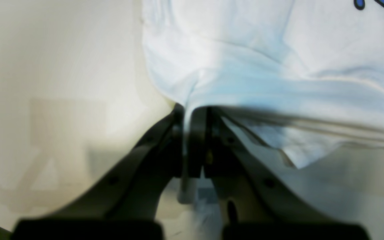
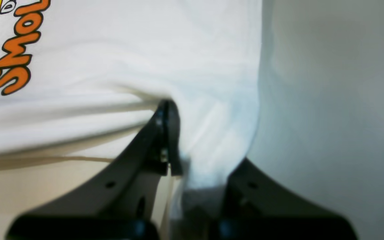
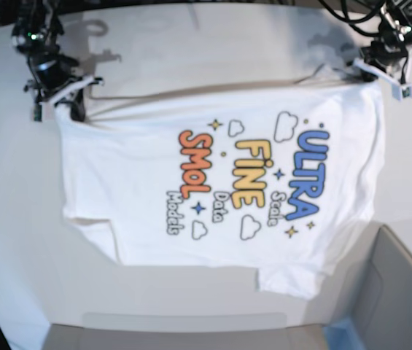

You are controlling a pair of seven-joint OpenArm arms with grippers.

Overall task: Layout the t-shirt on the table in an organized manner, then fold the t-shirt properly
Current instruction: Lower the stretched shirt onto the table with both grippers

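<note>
Your t-shirt point(image 3: 220, 182) is spread print-up across the middle of the white table point(image 3: 16, 219), with the lettering running sideways in the base view: blue "ULTRA", yellow "FiNE", orange "SMOL", plus little clouds and stars. The fabric is white and mostly flat, though the top edge is pulled taut between the two arms and a few creases run out from each pinched corner. One sleeve pokes out at the lower edge near the grey box point(image 3: 395, 292).

Your left gripper point(image 1: 197, 113) is clamped down tight on the shirt's corner. In the left wrist view the jaws are nearly together with cloth squeezed between them, and the hem sags off to the right. Your right gripper point(image 2: 175, 110) is also pinched closed on the opposite corner, with fabric bunched down between its fingers point(image 2: 165, 140).

Heads up, both wrist views are pretty blurry, so you can't make out exactly how much cloth sits in each grip. The right wrist view only catches part of the orange and yellow letters, and the left wrist view just a bit of blue and a yellow dot. The box is cut off at the base view's corner.
</note>
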